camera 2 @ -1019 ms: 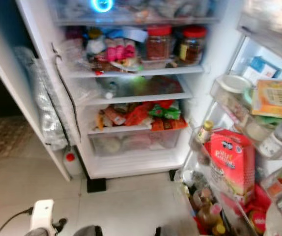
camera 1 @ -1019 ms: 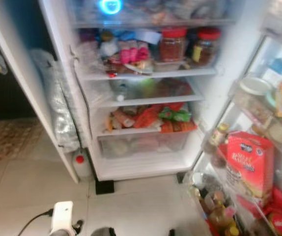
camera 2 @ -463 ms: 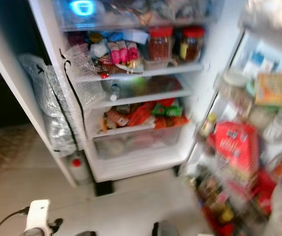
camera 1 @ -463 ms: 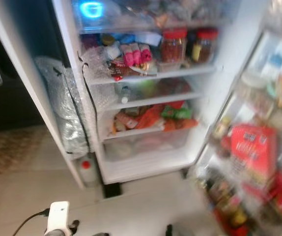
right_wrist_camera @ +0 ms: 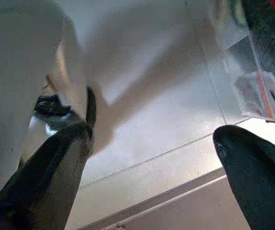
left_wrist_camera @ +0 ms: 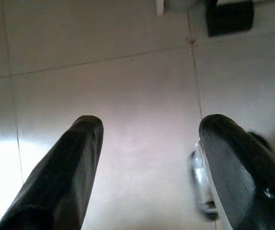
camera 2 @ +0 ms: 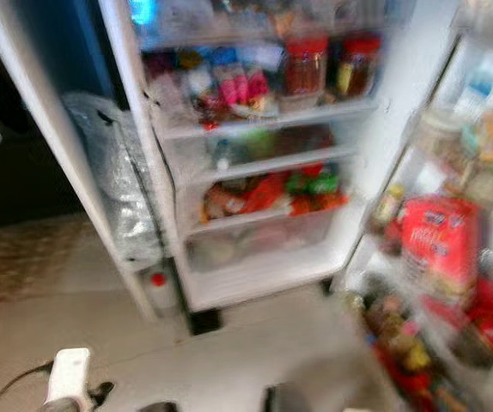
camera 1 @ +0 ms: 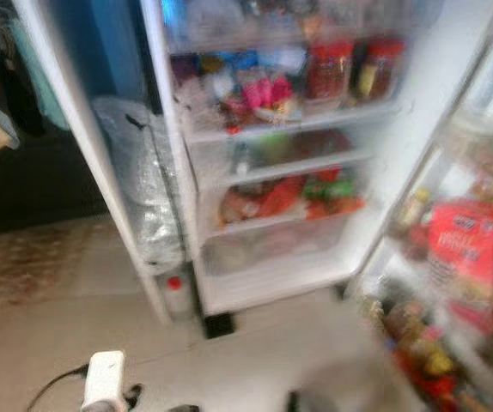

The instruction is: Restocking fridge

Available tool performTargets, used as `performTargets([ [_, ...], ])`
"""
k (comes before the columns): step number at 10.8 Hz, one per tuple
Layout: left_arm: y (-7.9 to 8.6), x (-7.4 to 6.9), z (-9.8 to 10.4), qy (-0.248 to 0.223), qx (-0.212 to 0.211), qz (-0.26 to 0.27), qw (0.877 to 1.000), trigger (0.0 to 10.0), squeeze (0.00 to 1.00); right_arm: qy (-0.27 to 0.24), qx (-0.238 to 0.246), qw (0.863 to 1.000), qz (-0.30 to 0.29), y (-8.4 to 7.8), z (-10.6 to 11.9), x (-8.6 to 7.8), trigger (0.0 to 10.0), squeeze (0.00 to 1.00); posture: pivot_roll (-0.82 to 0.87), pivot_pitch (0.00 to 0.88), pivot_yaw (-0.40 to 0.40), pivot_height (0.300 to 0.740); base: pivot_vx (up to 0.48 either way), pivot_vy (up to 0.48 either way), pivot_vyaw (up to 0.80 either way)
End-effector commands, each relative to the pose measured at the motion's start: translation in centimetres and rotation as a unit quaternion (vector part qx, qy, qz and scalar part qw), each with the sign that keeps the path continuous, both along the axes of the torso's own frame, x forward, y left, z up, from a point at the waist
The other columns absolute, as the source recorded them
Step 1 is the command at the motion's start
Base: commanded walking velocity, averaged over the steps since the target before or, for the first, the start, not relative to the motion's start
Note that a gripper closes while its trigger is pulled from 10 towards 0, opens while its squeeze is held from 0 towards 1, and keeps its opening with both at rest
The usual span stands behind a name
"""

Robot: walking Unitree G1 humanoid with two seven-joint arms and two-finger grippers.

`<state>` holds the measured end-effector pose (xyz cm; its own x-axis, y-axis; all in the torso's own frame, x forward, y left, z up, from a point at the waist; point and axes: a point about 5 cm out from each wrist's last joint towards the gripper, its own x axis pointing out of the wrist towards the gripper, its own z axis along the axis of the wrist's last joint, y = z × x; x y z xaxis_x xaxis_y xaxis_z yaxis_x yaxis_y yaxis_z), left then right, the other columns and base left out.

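ahead, fridge (camera 1: 272,172) upright, door open to right; left claw (left_wrist_camera: 147,158), right claw (right_wrist_camera: 152,158) both released.

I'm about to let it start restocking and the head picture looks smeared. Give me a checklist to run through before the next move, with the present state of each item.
1. White fridge door open: ok.
2. Left pincer open and holding nothing, over the pale tiled floor: ok.
3. Right pincer open and holding nothing: ok.
4. An item in hand to restock: not ok.
5. Head views sharp enough to aim: not ok, blurred.
6. Free space on the shelf with the two red-lidded jars: cannot tell.
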<state>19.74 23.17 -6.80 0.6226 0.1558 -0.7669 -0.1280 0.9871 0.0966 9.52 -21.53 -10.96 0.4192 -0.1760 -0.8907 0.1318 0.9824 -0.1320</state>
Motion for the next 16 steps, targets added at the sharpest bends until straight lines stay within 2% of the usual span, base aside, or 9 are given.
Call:
performTargets([
  [1,0.45,-0.14,0.04,0.004,0.008,-0.004,1.000,10.0,0.00,-0.003,0.013,1.000,0.006,0.85,-0.07,0.34,10.0,0.00,-0.14,0.000,0.009,0.702,0.000,0.337,0.00],
  [4,0.43,-0.03,0.09,0.003,0.008,-0.007,1.000,10.0,0.00,-0.003,0.016,1.000,0.003,0.86,-0.08,0.36,10.0,0.00,-0.13,0.000,0.011,0.740,0.000,0.201,0.00],
  [11,0.47,0.03,0.13,0.005,0.005,-0.011,1.000,10.0,0.00,-0.005,0.018,1.000,-0.009,0.86,-0.06,0.43,10.0,0.00,-0.14,0.000,0.012,0.740,0.000,0.000,0.00],
  [16,0.59,0.08,0.18,0.006,0.004,-0.015,1.000,10.0,0.00,-0.007,0.019,1.000,-0.021,0.94,-0.08,0.41,10.0,0.00,-0.13,0.000,0.022,0.740,0.000,0.331,0.00],
])
